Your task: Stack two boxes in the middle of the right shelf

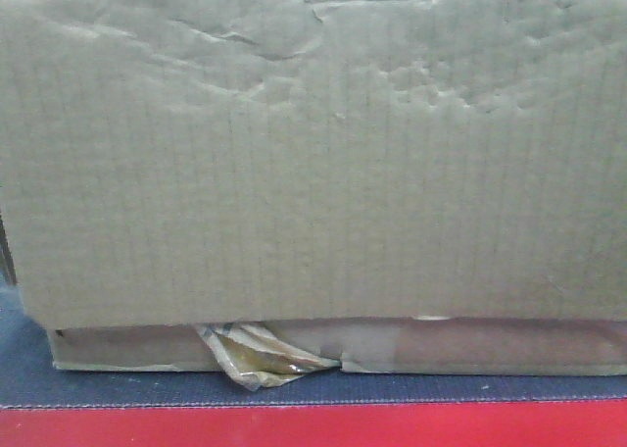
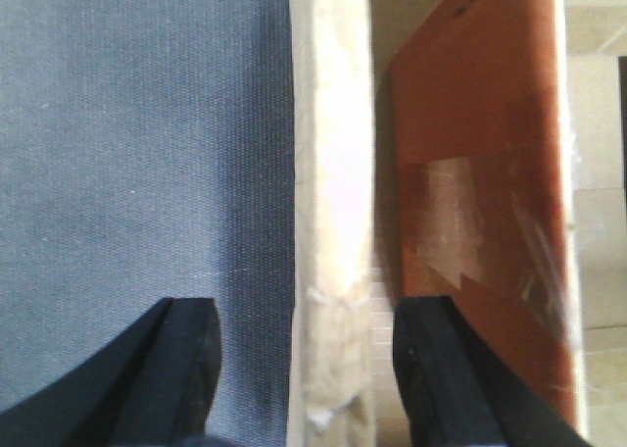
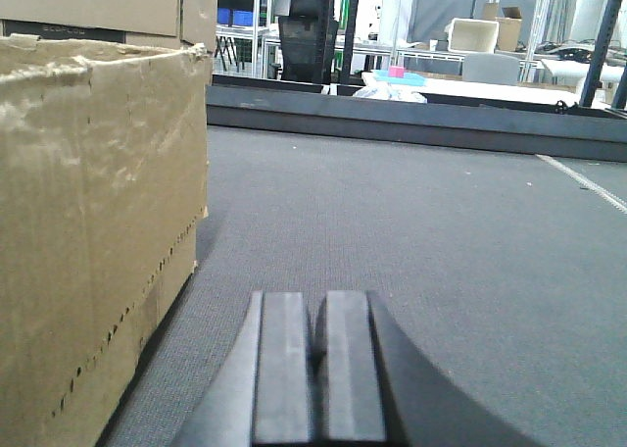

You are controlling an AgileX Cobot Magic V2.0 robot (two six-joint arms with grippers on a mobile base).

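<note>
here: big box [image 1: 313, 153] atop flat box [image 1: 490, 347], grey tabletop [image 1: 118, 383] beneath, red edge [image 1: 313, 427] at six o'clock. left gripper [image 2: 309, 315] wide, straddling cardboard edge [image 2: 333, 173]; right gripper [image 3: 315, 315] pinched together, empty.

Carrying surface: dark grey mat [image 1: 108, 383], fine woven texture, red edge [image 1: 313, 429] along front. Directly on mat: thin flat box [image 1: 490, 347], long side parallel to red edge, set back from it, bare grey strip between. Crumpled glossy tape [image 1: 257, 357] hangs from box front, tip touching mat behind red edge. Right wrist view: cardboard box [image 3: 98, 251] standing on grey weave.
</note>
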